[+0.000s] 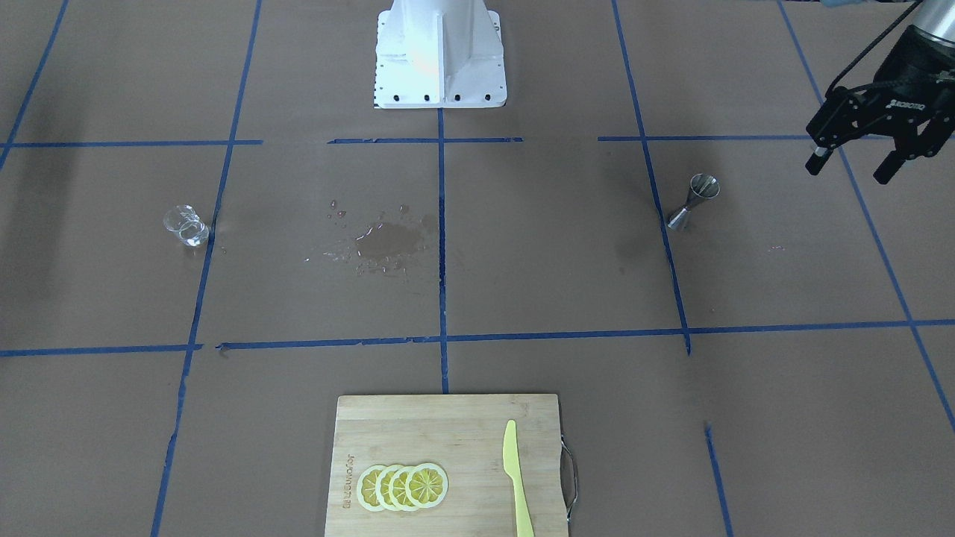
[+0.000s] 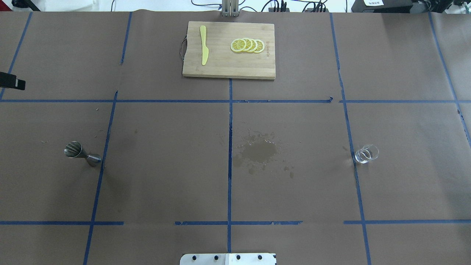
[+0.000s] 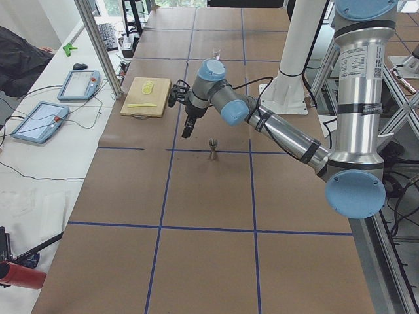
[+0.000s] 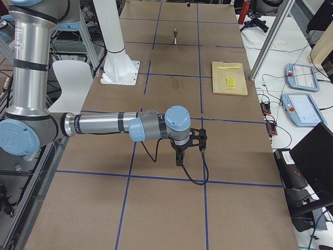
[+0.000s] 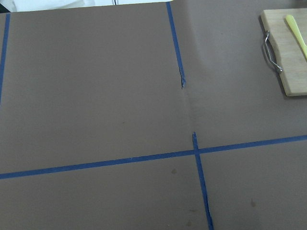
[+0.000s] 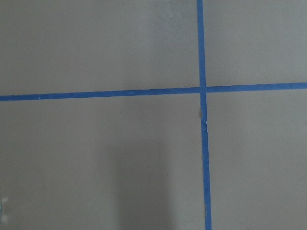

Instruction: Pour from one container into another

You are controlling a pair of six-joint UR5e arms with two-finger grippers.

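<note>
The small clear glass cup (image 1: 185, 225) (image 2: 366, 154) stands alone on the brown table, on my right side. The steel hourglass jigger (image 1: 694, 201) (image 2: 81, 154) (image 3: 213, 149) stands upright on my left side. My left gripper (image 1: 852, 167) hovers above the table beyond and outward of the jigger, open, with nothing between its fingers; only a fingertip (image 2: 11, 81) of it enters the overhead view. My right gripper (image 4: 180, 155) shows only in the exterior right view, pointing down over the table, and I cannot tell whether it is open or shut. I cannot make out the cup in that view.
A wet spill (image 1: 388, 239) (image 2: 257, 151) darkens the paper between the cup and the jigger. A wooden cutting board (image 2: 220, 66) with lemon slices (image 2: 247, 45) and a yellow knife (image 2: 204, 45) lies at the far middle. The robot base (image 1: 440, 56) is at the near edge.
</note>
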